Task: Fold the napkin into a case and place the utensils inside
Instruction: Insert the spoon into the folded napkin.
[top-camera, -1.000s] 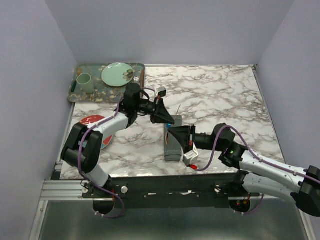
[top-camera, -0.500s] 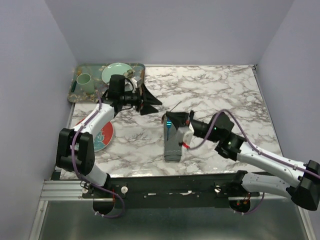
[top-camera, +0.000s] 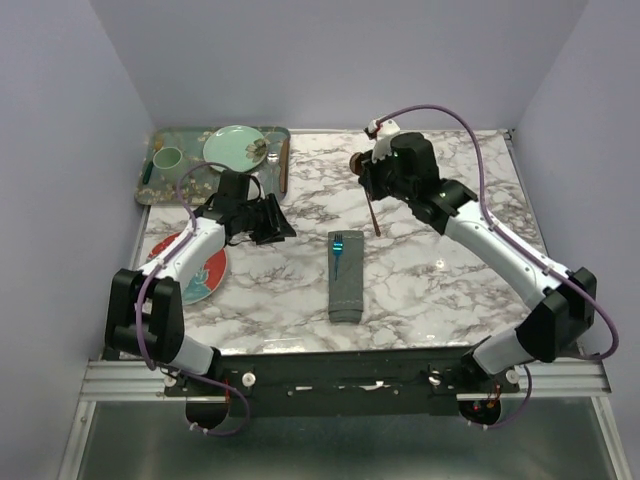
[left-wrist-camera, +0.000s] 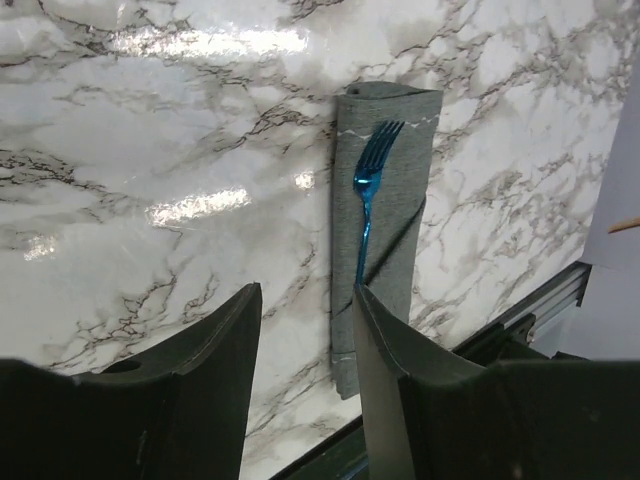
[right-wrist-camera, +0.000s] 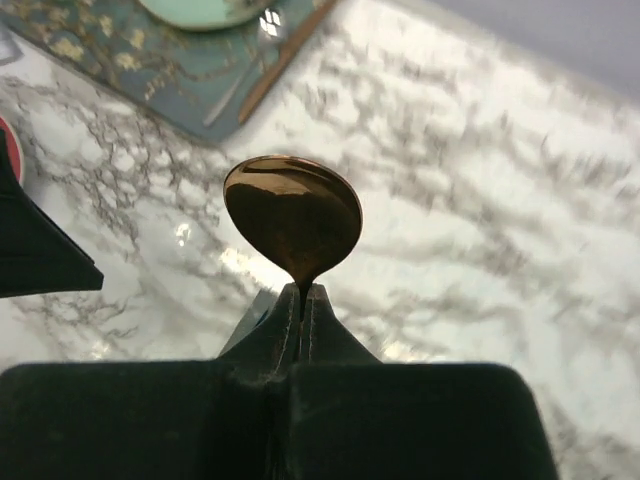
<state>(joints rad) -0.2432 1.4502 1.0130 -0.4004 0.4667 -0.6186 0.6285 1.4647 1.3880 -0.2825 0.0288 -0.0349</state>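
Observation:
The case (top-camera: 345, 280) is a narrow dark grey cloth pouch lying lengthwise at the table's middle front. The blue fork (top-camera: 339, 252) lies in it, its tines showing at the far end. Both show in the left wrist view, the case (left-wrist-camera: 395, 240) and the fork (left-wrist-camera: 367, 195). My left gripper (top-camera: 283, 222) is open and empty, to the left of the case's far end (left-wrist-camera: 305, 292). My right gripper (top-camera: 364, 178) is raised behind the case and shut on the copper spoon (top-camera: 373, 218). The spoon's bowl (right-wrist-camera: 293, 215) sticks out past the shut fingertips (right-wrist-camera: 302, 292).
A patterned green tray (top-camera: 160, 188) at the back left holds a mint plate (top-camera: 235, 148), a green cup (top-camera: 168, 160) and a brown-handled utensil (top-camera: 278, 165). A red plate (top-camera: 207, 272) lies at the left, under the left arm. The tray also shows in the right wrist view (right-wrist-camera: 190, 70).
My right arm has swung from the case at the front to the back of the table, now holding the spoon up. My left gripper has drawn back to the left. The fork now shows in the case.

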